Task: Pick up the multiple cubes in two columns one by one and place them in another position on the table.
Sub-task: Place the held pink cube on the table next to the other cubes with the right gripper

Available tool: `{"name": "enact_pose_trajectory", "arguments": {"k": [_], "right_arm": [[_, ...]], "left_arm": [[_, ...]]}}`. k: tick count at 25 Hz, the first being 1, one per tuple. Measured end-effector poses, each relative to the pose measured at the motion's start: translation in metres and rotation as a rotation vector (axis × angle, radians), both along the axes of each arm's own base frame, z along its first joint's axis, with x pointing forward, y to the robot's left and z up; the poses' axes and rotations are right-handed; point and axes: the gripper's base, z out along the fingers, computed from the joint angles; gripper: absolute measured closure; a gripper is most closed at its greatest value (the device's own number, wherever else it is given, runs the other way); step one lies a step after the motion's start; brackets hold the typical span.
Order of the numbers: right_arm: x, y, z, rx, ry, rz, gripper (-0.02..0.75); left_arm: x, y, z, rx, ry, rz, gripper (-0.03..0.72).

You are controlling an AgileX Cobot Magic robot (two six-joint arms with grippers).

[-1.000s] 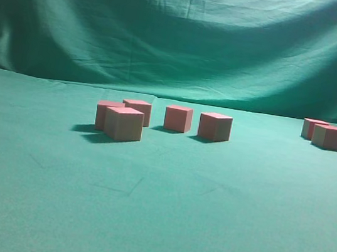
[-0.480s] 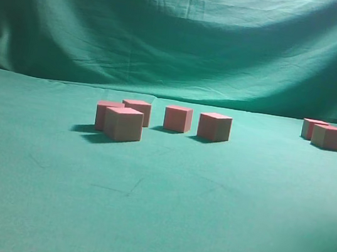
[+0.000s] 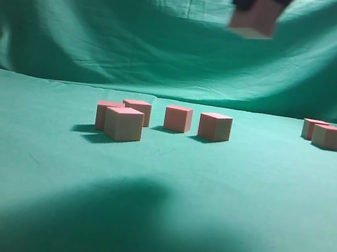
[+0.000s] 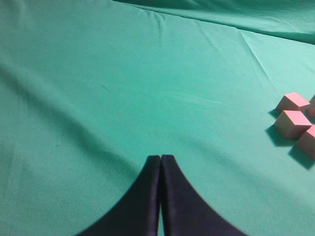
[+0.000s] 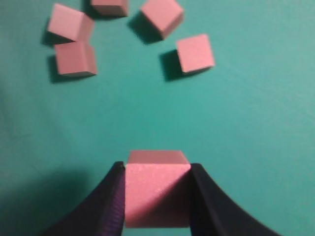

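My right gripper (image 3: 258, 1) is shut on a pinkish-red cube (image 3: 254, 19) and holds it high above the table (image 3: 162, 207), at the top of the exterior view. The right wrist view shows that cube (image 5: 156, 189) clamped between the black jaws (image 5: 156, 169), with several loose cubes (image 5: 195, 53) on the cloth below. A group of several cubes (image 3: 123, 123) stands left of centre, and more cubes (image 3: 327, 136) stand at the far right. My left gripper (image 4: 160, 158) is shut and empty over bare cloth, with four cubes (image 4: 293, 123) at its right edge.
A draped green cloth backdrop (image 3: 169, 37) hangs behind the table. A broad dark shadow (image 3: 121, 227) lies on the near cloth.
My right gripper has come into the exterior view at the top, holding a cube. A large shadow has spread over the near cloth. The cubes on the table have not moved.
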Motion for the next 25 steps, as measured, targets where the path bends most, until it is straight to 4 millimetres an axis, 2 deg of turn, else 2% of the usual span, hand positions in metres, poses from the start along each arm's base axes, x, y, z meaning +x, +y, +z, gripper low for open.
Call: {"name": "enact_pose_trajectory", "arguments": {"k": [5, 8, 14, 25], "right_arm": [[-0.013, 0.047, -0.027, -0.034, -0.016, 0.231, 0.476], [-0.016, 0.063, -0.045, -0.064, -0.006, 0.297, 0.476], [-0.009, 0.071, -0.072, -0.132, 0.006, 0.340, 0.476], [0.008, 0.083, -0.090, -0.117, -0.072, 0.343, 0.476]], "left_arm": [[0.000, 0.000, 0.000, 0.000, 0.000, 0.000, 0.688], [0.000, 0.000, 0.000, 0.000, 0.000, 0.000, 0.688], [0.000, 0.000, 0.000, 0.000, 0.000, 0.000, 0.688], [0.000, 0.000, 0.000, 0.000, 0.000, 0.000, 0.688]]}}
